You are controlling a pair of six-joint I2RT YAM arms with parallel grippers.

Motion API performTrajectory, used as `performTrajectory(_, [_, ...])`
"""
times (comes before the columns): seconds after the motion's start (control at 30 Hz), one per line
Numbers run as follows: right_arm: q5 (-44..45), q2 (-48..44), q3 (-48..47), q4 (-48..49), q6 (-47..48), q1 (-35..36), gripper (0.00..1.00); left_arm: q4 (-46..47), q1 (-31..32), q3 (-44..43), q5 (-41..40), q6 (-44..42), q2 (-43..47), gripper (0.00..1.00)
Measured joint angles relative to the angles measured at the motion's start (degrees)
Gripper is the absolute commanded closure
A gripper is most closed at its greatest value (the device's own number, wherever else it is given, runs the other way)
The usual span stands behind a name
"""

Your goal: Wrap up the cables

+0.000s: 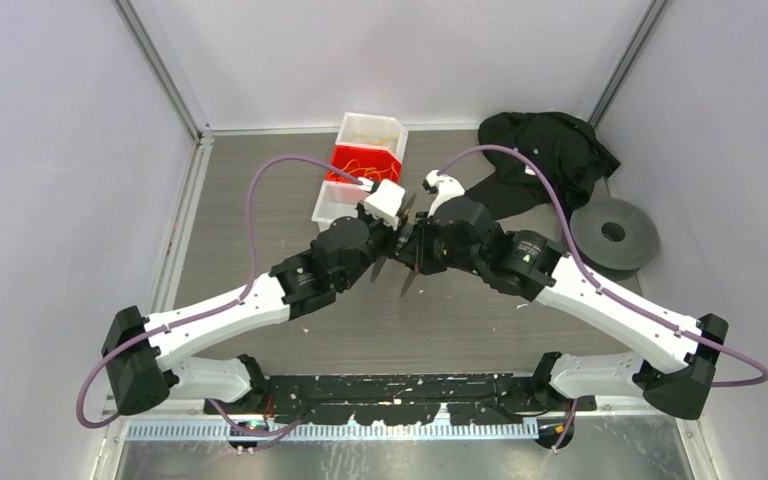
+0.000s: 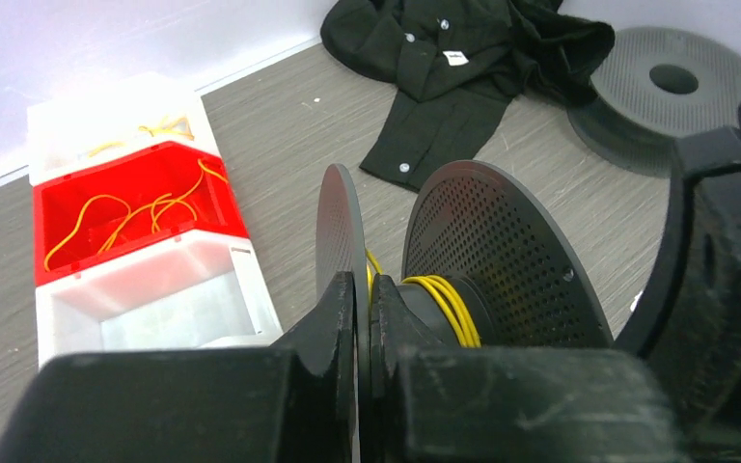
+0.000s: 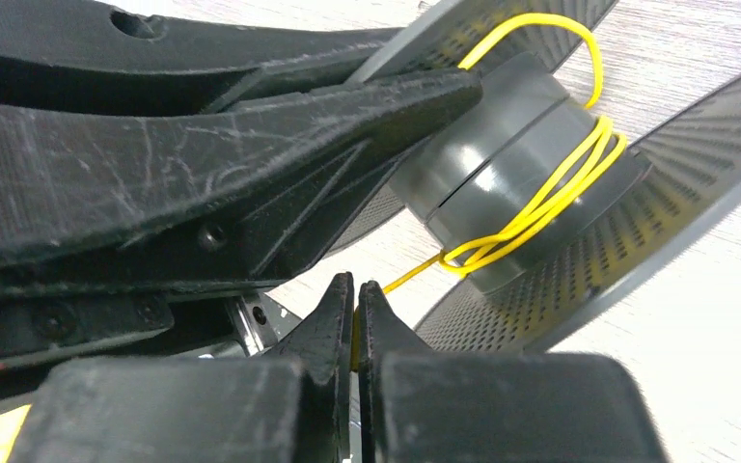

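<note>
Leave the loose yellow cables [image 2: 169, 201] in the red bin [image 2: 68, 198] at far left for later. Hold the left end effector [image 2: 365, 304] shut hard on the thin edge of the near flange [image 2: 336, 222], steadying the dark grey spool [image 2: 502, 241]. Lay each new turn of the yellow cable [image 3: 550, 188] flat beside the few turns already on the hub [image 3: 482, 154], never over the flange lip. Guide with the right end effector [image 3: 355, 299], pinched closed on the cable's free end just below the hub; pull lightly for tension, probably the best guard against loops springing loose. Sweep around the hub in small circles, avoiding a knock against the left arm's fingers [image 3: 251, 164]. Steer wide of the black shirt [image 1: 545, 150] and the spare spool [image 1: 615, 232] lying on the desk [image 1: 440, 320] at far right.
</note>
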State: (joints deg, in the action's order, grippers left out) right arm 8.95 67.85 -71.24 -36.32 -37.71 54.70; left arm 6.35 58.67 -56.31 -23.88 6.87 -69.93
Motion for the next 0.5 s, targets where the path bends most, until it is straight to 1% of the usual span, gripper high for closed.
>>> performTrajectory(0.13, [-0.24, 0.02, 0.00, -0.26, 1.51, 0.00, 1.00, -0.96, 0.42, -0.11, -0.13, -2.69, 0.00, 1.00])
performTrajectory(0.23, [0.74, 0.13, -0.72, -1.07, 0.39, 0.00, 1.00, -2.86, 0.85, -1.09, -2.49, -0.63, -0.22, 1.00])
performTrajectory(0.37, [4.52, 0.92, -2.01, -1.64, -3.45, -0.02, 1.00, -6.95, 0.98, -4.20, -7.96, 7.10, -2.05, 1.00])
performTrajectory(0.5, [10.21, 2.58, -2.49, -2.58, -7.63, -0.04, 1.00, -15.23, 0.68, -9.25, -13.99, 20.83, -7.06, 1.00])
